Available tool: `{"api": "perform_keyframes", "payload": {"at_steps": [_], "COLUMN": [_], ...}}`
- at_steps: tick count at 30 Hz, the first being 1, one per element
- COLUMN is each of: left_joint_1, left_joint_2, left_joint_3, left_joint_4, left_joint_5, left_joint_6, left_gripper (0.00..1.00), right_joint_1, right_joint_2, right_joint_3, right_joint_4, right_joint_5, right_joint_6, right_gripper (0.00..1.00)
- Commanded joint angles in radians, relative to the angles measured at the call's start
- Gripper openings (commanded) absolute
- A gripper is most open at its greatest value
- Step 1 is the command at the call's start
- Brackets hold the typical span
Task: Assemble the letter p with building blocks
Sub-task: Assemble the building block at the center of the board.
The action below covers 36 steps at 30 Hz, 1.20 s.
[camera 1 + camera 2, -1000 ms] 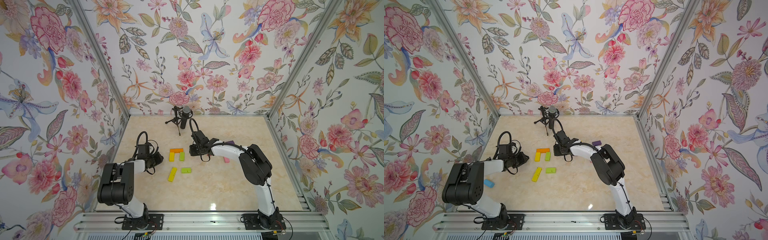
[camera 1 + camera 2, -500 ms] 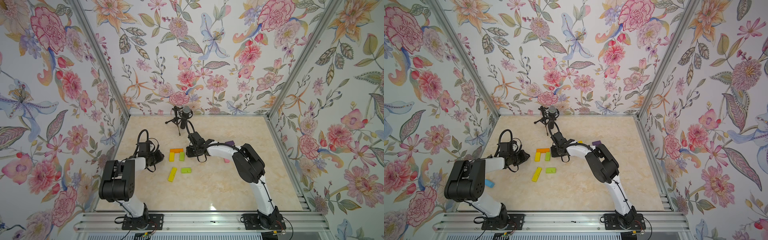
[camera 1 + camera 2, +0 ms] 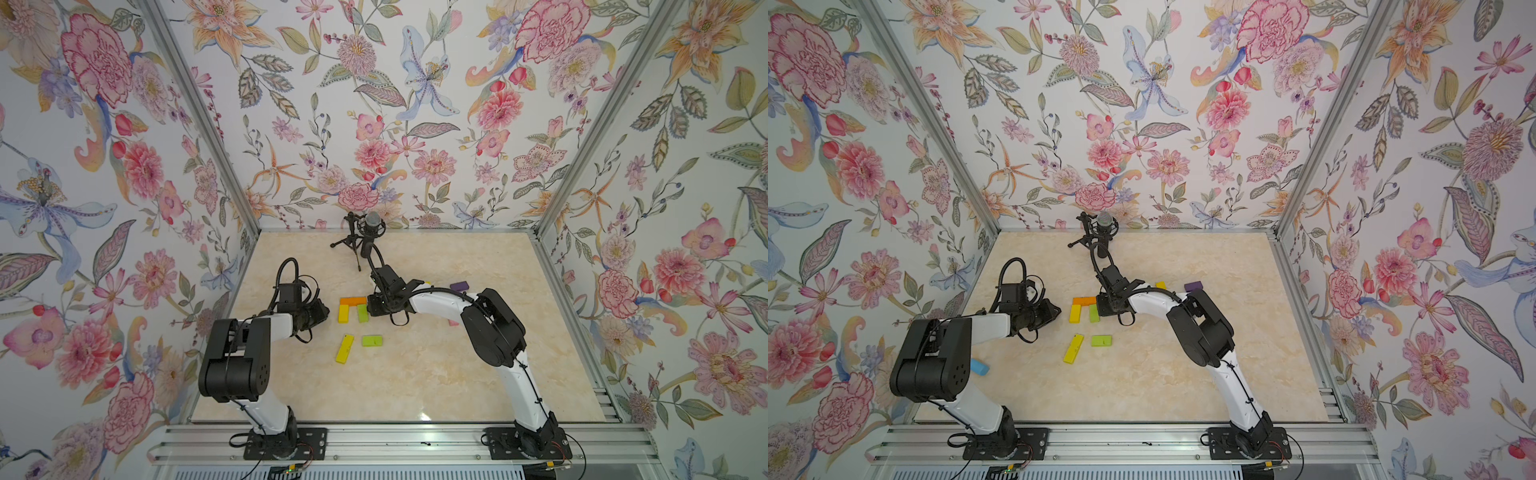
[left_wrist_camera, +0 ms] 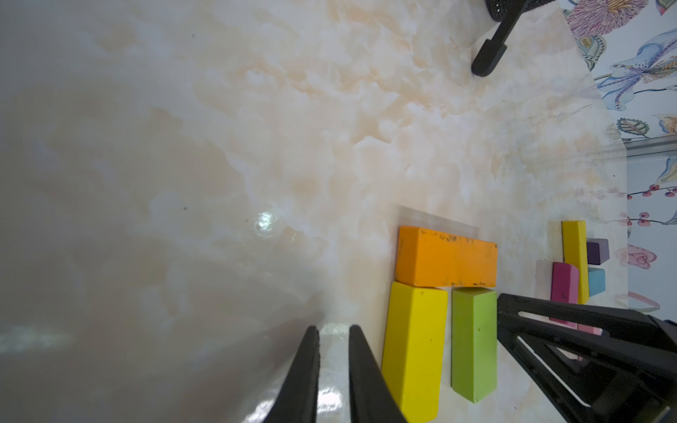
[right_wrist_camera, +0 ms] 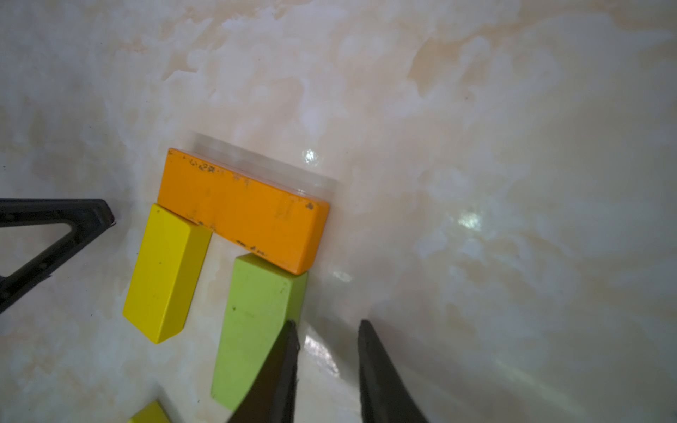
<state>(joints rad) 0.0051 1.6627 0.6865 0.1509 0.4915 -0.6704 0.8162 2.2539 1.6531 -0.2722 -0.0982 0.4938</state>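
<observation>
Aligning, I guess: left gripper and right gripper, barely parted and empty, flank yellow block and green block — next, fetch the loose green piece.

Pink block mostly hidden (behind the right arm).

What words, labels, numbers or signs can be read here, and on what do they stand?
None can be read.
The orange block bears only dark scuffs, not letters; the yellow block and green block are plain.
Nothing legible shows on the microphone or floral wallpaper.
</observation>
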Motion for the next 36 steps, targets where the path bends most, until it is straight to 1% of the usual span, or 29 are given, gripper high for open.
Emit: {"api": "perform_keyframes", "payload": {"at_steps": [1,6,10,12,17,20,25,36], "left_joint_1": [-0.008,-0.009,-0.008,-0.008,-0.032,-0.04,-0.044,-0.055], "left_joint_2": [0.011,0.014,0.014,0.013,-0.023,-0.047,-0.049,-0.047], "left_joint_3": [0.022,0.024,0.029,0.03,-0.022,-0.052,-0.068,-0.055], "left_joint_4": [-0.003,-0.004,-0.003,-0.005,-0.003,0.004,0.002,-0.006], "left_joint_5": [0.0,-0.001,0.002,0.008,0.012,-0.003,-0.005,-0.01], "left_joint_6": [-0.006,-0.008,-0.011,-0.01,-0.022,-0.029,-0.023,-0.018], "left_gripper": [0.19,0.19,0.18,0.16,0.15,0.15,0.15,0.15], "right_joint_1": [0.003,-0.01,-0.017,-0.02,-0.023,-0.019,-0.006,0.03], "right_joint_2": [0.024,-0.007,-0.016,-0.012,-0.024,-0.039,-0.067,-0.107], "right_joint_3": [0.014,-0.018,-0.012,-0.004,-0.015,-0.042,-0.096,-0.163], "right_joint_4": [-0.019,-0.02,-0.019,-0.02,-0.021,-0.021,-0.021,-0.016], "right_joint_5": [0.002,0.032,0.037,0.038,0.028,0.023,0.024,0.021], "right_joint_6": [0.004,0.001,-0.005,-0.01,-0.005,0.0,0.006,0.029], "right_gripper": [0.29,0.29,0.29,0.29,0.29,0.29,0.29,0.29]}}
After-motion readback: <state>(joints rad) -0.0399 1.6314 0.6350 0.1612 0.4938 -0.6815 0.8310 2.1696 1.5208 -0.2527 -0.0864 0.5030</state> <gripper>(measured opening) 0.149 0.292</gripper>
